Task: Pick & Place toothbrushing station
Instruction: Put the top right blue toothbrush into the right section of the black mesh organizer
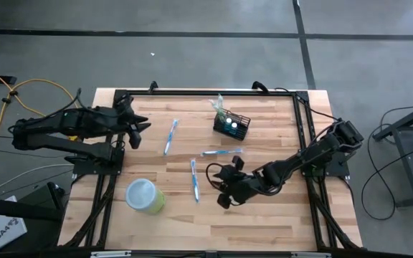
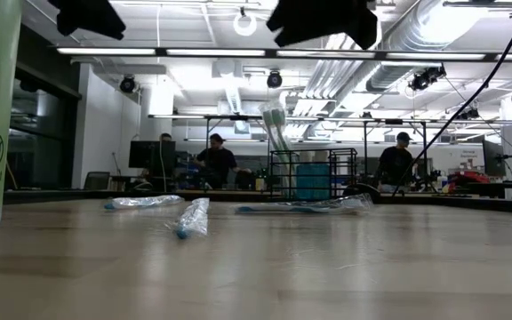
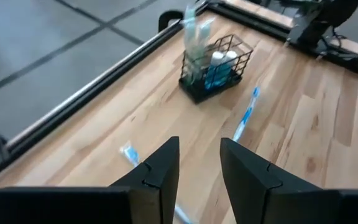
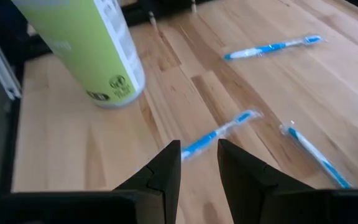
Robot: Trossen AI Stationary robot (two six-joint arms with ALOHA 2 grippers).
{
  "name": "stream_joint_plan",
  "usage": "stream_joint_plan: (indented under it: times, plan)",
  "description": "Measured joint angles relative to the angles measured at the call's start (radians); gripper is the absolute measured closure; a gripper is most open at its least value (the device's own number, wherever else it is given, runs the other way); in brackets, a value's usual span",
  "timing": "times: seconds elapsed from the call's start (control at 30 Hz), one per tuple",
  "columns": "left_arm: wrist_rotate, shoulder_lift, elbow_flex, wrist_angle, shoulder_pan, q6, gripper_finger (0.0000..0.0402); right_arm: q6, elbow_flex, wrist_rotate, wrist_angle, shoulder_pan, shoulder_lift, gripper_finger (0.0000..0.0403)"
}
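the toothbrushing station stands upright, long axis diagonal across the table; left claw and right claw spread, empty.

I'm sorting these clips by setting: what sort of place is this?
Probably a robotics lab or workshop: a framed wooden table on concrete floor, exposed ceiling ducts, and people at workstations behind.

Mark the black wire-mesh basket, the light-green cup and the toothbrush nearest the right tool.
Black wire-mesh rectangular basket (image 1: pixel 233 126), high view, on its top rim.
Light-green round cup (image 1: pixel 144 195), high view, on its top.
Blue wrapped toothbrush (image 1: pixel 194 179), high view, on mid-handle.
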Motion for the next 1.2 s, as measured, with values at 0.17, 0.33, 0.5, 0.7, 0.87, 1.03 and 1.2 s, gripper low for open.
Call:
stream_joint_plan:
  times: [0.17, 0.33, 0.5, 0.7, 0.87, 1.03, 1.2]
  plan:
    - [0.007, 0.016, 0.000, -0.065, 0.000, -0.030, 0.0289, 0.000, 0.000, 0.000, 0.056, 0.000, -0.001, 0.0306]
    - [0.008, 0.047, -0.001, -0.089, 0.000, -0.068, 0.0289, 0.000, 0.000, 0.000, 0.070, 0.000, -0.001, 0.0306]
    - [0.008, 0.074, -0.001, -0.088, 0.000, -0.069, 0.0289, 0.004, 0.000, 0.000, 0.048, 0.001, -0.001, 0.0306]
    - [0.009, 0.097, -0.001, -0.078, 0.000, -0.068, 0.0289, 0.097, 0.001, -0.046, -0.066, 0.021, -0.001, 0.0306]
    - [0.009, 0.122, -0.001, -0.070, 0.000, -0.068, 0.0289, 0.156, 0.001, -0.047, -0.174, 0.043, -0.001, 0.0306]
    - [0.010, 0.155, -0.001, -0.071, 0.000, -0.064, 0.0289, 0.159, 0.001, -0.045, -0.198, 0.039, -0.001, 0.0306]
    - [0.010, 0.196, -0.001, -0.070, 0.000, -0.064, 0.0289, 0.163, 0.002, -0.044, -0.247, 0.037, -0.001, 0.0306]
